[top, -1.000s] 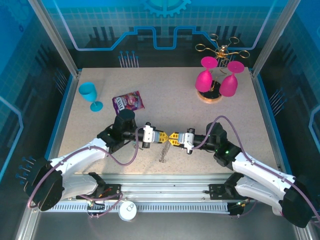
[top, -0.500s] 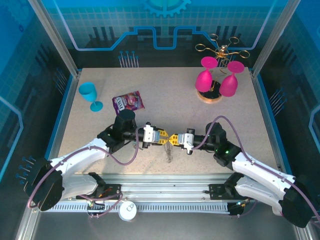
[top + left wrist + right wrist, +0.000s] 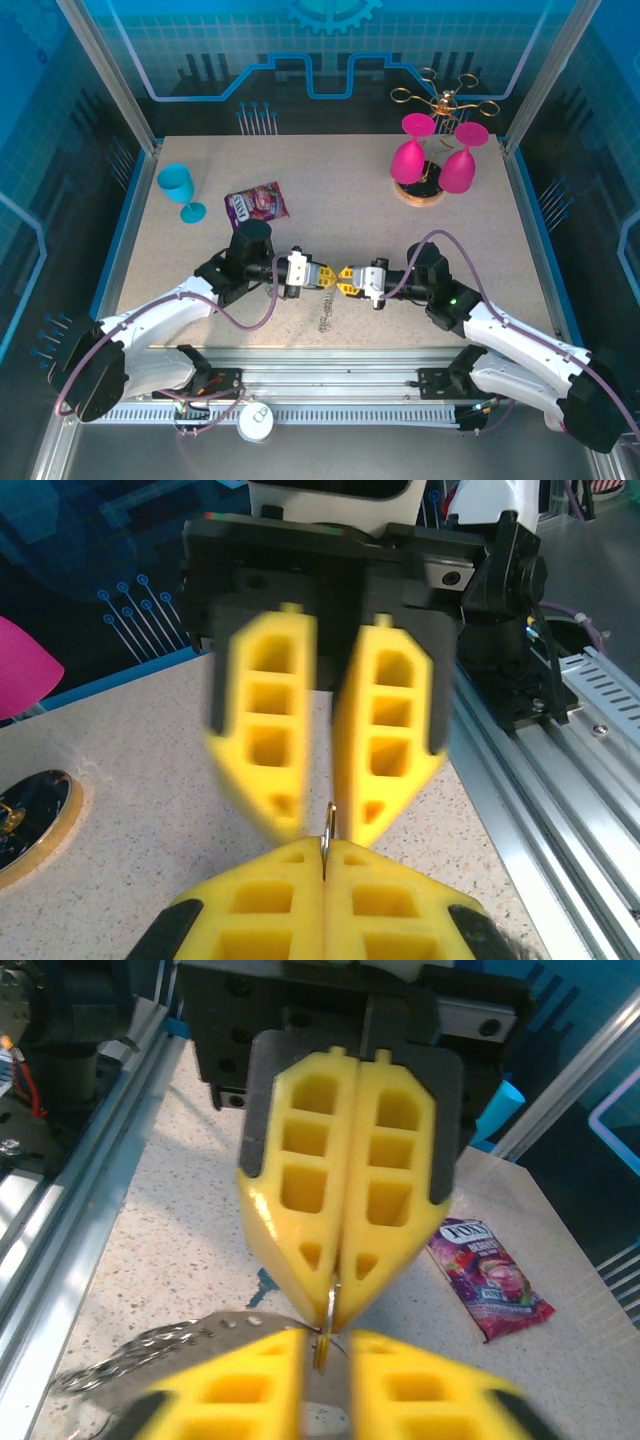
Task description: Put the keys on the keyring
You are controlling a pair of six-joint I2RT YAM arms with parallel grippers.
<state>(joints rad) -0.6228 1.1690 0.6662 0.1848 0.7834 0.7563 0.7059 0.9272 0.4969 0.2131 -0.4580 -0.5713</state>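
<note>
Fingers of our right end effector (image 3: 347,279) just spread. Our left end effector (image 3: 328,277) still pinches the keyring (image 3: 325,313); we likely regrasp.

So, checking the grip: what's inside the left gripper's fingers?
A thin metal edge sticks out of the left gripper; the rest is covered by its fingers, so key or ring is unclear.
</note>
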